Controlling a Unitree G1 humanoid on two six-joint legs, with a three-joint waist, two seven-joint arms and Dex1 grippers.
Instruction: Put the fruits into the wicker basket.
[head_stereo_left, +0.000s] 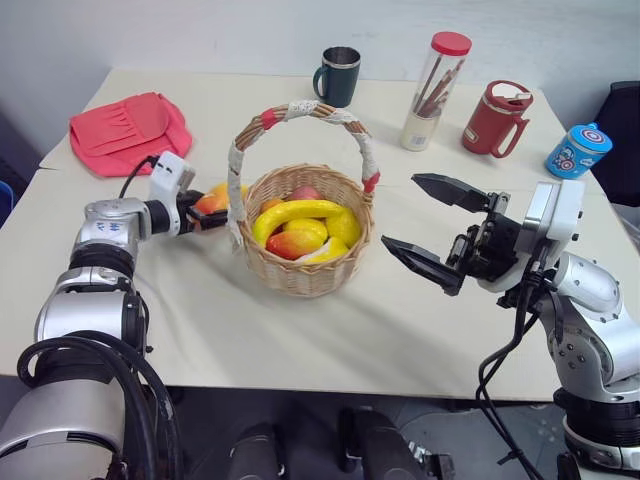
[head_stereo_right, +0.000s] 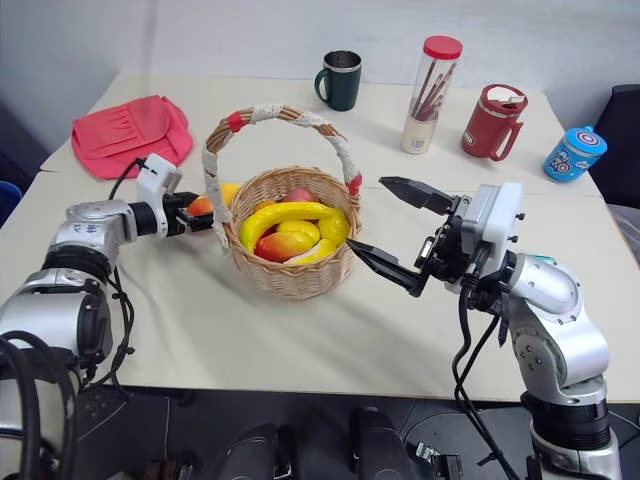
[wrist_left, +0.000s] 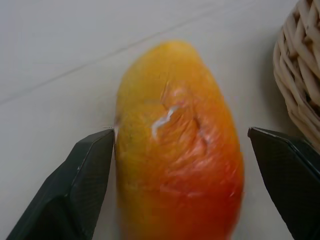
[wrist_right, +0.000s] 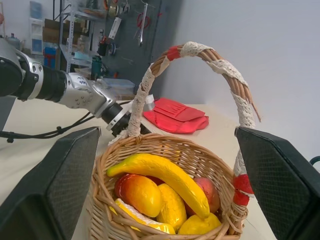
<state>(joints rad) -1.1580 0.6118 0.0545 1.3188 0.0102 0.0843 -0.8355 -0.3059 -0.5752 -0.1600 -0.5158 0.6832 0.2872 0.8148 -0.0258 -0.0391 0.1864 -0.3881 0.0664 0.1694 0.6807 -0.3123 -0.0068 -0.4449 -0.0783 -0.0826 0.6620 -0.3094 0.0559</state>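
The wicker basket (head_stereo_left: 300, 272) stands mid-table, its arched handle wrapped in white cloth with red bands. Inside lie a yellow banana (head_stereo_left: 300, 211), an orange-red mango (head_stereo_left: 298, 241) and other fruits. Another orange-red mango (head_stereo_left: 210, 203) lies on the table against the basket's left side. My left gripper (head_stereo_left: 208, 210) is open around it. In the left wrist view one finger (wrist_left: 85, 175) touches the mango (wrist_left: 175, 150) and the other stands a little off it. My right gripper (head_stereo_left: 400, 212) hovers wide open and unladen to the right of the basket, pointing at it.
A pink-red fabric bag (head_stereo_left: 130, 130) lies at the back left. Along the back stand a dark green mug (head_stereo_left: 338, 75), a clear red-lidded jar of sticks (head_stereo_left: 435, 90), a red lidded mug (head_stereo_left: 495, 118) and a blue cup (head_stereo_left: 578, 150).
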